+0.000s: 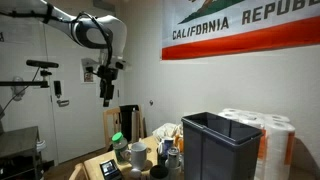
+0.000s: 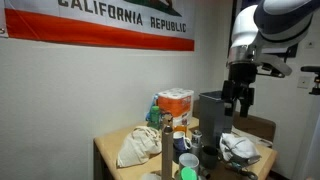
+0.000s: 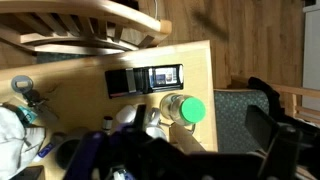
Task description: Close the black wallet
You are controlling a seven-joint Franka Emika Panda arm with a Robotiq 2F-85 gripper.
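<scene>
The black wallet [image 3: 145,79] lies open and flat on the wooden table [image 3: 60,80], near the table's edge in the wrist view. One half is black with a silver-grey band, the other has a paler window. In an exterior view it is a small dark patch [image 1: 110,169] at the table's near corner. My gripper [image 1: 107,96] hangs high above the table, far from the wallet, and also shows in an exterior view [image 2: 238,100]. In the wrist view the gripper's [image 3: 200,130] dark fingers stand wide apart and hold nothing.
A green-capped bottle [image 3: 190,109] stands right beside the wallet, with a white mug [image 1: 137,153] near it. A big dark grey bin [image 1: 220,145], paper towel rolls [image 1: 272,135], a cloth bag [image 2: 140,146] and an orange-and-white container [image 2: 176,104] crowd the table. Wooden chair slats [image 3: 90,25] lie beyond it.
</scene>
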